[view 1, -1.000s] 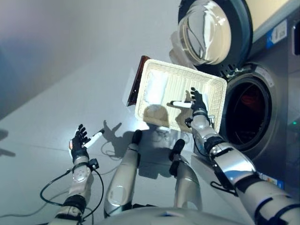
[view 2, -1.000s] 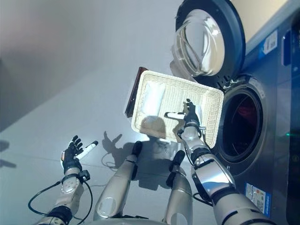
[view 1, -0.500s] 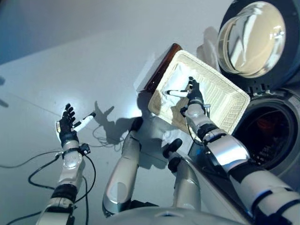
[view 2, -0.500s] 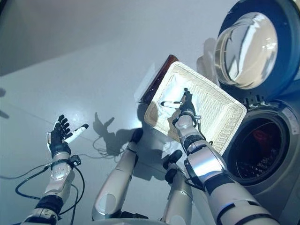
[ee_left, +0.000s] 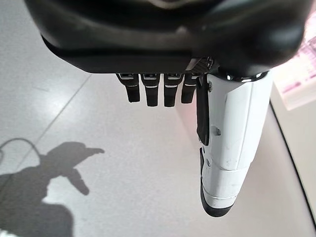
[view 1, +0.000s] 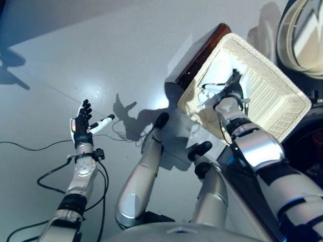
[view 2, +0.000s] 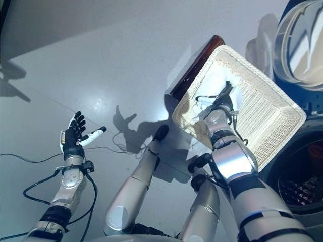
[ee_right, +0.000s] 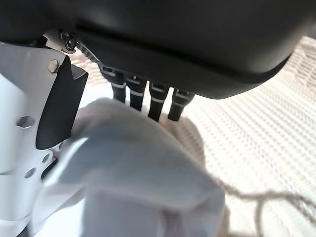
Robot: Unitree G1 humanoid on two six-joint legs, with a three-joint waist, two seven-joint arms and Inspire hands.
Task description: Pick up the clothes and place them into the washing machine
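One white cloth (ee_right: 133, 168) in one basket (view 1: 282, 101), right hand (view 1: 231, 92) fingers hidden; left hand (view 1: 81, 126) spread, empty.

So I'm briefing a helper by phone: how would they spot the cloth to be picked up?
Find the washing machine with its round door open. Beside it on a dark wooden stand lies a cream wicker basket. The white cloth lies bunched at its end farthest from the machine, under the right hand, the only thing inside.

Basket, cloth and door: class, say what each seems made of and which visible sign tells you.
Basket: cream woven wicker or a plastic imitation, shown by fine ribbed weave, matte. Cloth: soft white fabric, shown by rumpled folds under the right hand. Door: probably clear glass or plastic, glossy with reflections.
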